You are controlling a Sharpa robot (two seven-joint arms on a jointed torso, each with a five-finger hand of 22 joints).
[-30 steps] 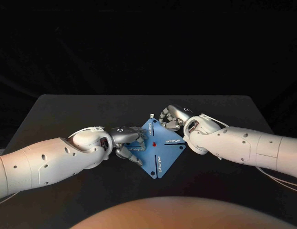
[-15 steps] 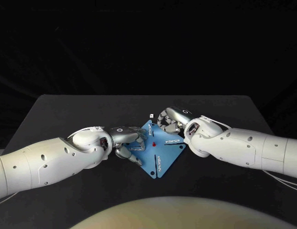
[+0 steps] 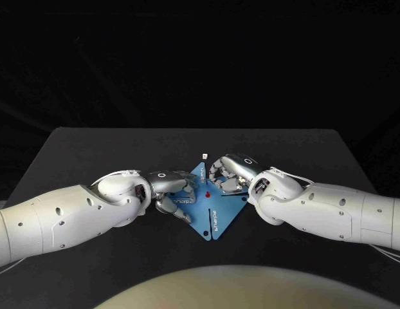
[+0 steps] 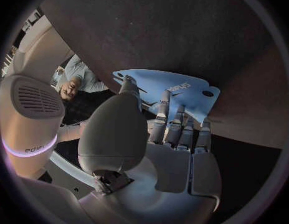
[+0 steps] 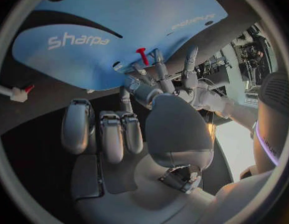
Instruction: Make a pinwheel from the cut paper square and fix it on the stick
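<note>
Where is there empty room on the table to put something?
Bare: the far strip of table behind both hands, corners too. Crowded: the middle, where left hand and right hand meet on the blue paper, a small white piece just beyond.

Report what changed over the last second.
The right hand slid toward the robot across the blue paper square, ending nearer the red pin. The left hand stayed on the paper beside the pin, and the square itself did not shift.

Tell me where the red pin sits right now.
In the head view the red pin is at the middle of the blue paper square, near the table's centre, between the left hand and the right hand.
</note>
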